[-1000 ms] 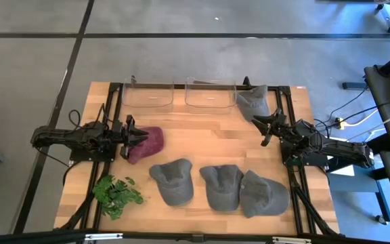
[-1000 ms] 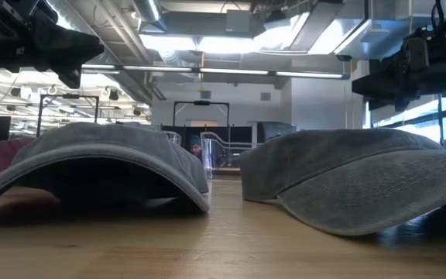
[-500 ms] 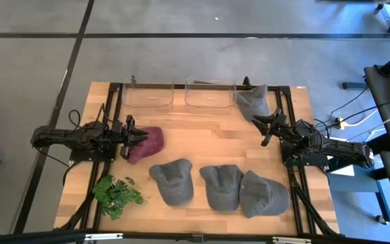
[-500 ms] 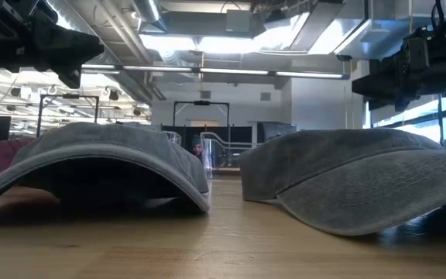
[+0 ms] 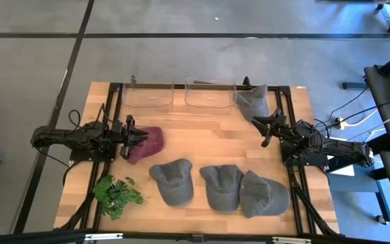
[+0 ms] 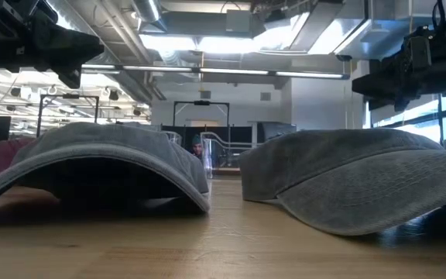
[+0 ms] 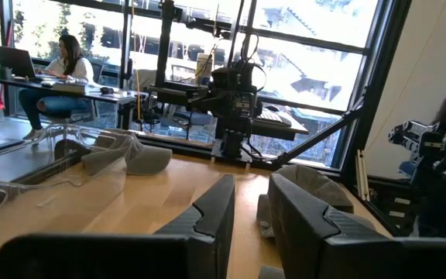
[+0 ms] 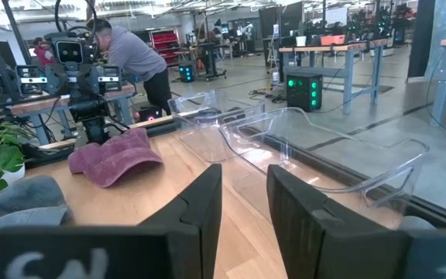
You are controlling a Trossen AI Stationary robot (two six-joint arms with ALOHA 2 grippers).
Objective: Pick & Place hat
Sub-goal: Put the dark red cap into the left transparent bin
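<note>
Both tools gape slightly, empty: left tool [image 5: 139, 136] beside maroon hat [image 5: 147, 143], right tool [image 5: 268, 125] near grey hat [image 5: 252, 102].

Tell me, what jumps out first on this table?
Three grey fabric caps lie in a row along the wooden table's near edge. One maroon cap sits right by the left gripper. The right gripper hovers near a fourth grey cap beside two clear plastic bins.

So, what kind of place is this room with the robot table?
Probably a robotics lab or workshop. A person sits at a desk beside big windows, another person works at a bench, and benches with equipment stand on an open concrete floor under bare ceiling lights.
</note>
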